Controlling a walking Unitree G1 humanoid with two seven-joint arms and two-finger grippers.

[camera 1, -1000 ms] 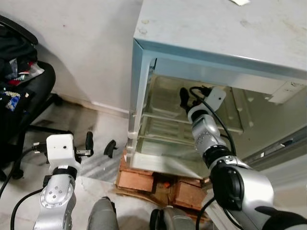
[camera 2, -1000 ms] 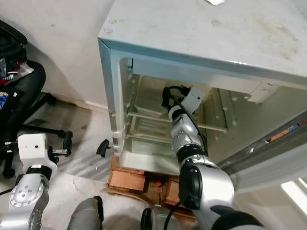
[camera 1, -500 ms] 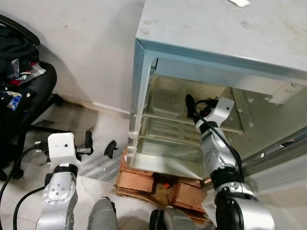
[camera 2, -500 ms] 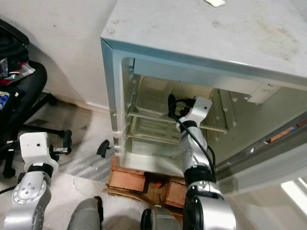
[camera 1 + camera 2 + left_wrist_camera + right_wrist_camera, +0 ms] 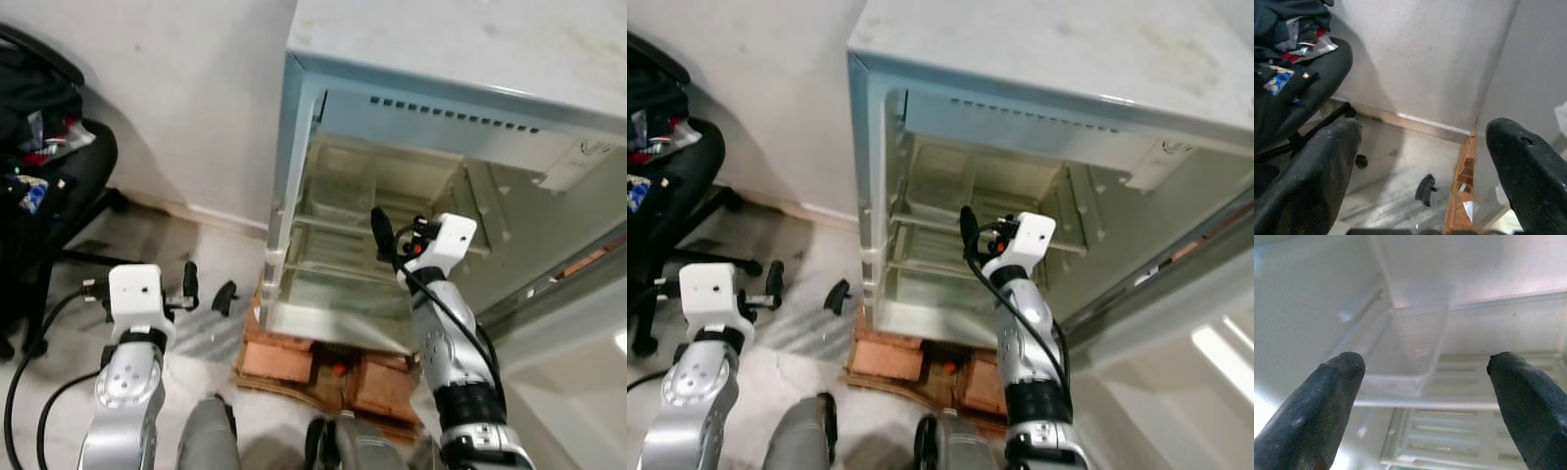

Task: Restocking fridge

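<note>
The small fridge (image 5: 431,117) stands open, its pale shelves bare apart from a clear plastic bin (image 5: 1410,347) on the upper shelf. My right gripper (image 5: 392,233) hangs in front of the opening at middle-shelf height, open, with nothing between its fingers (image 5: 1327,396). It points at the bin and the wire shelf below it. My left gripper (image 5: 1425,127) is low at the left over the floor, open and holding nothing, aimed at the wall beside the fridge.
The fridge rests on bricks and boards (image 5: 279,357). Its door (image 5: 554,294) swings out to the right. A black office chair (image 5: 59,186) piled with clothes stands at the left. A small black curved piece (image 5: 224,297) lies on the marble floor.
The view has shifted, showing more of the fridge's inside. My right gripper has drawn back from the upper shelf and sits before the opening. The left arm has hardly moved.
</note>
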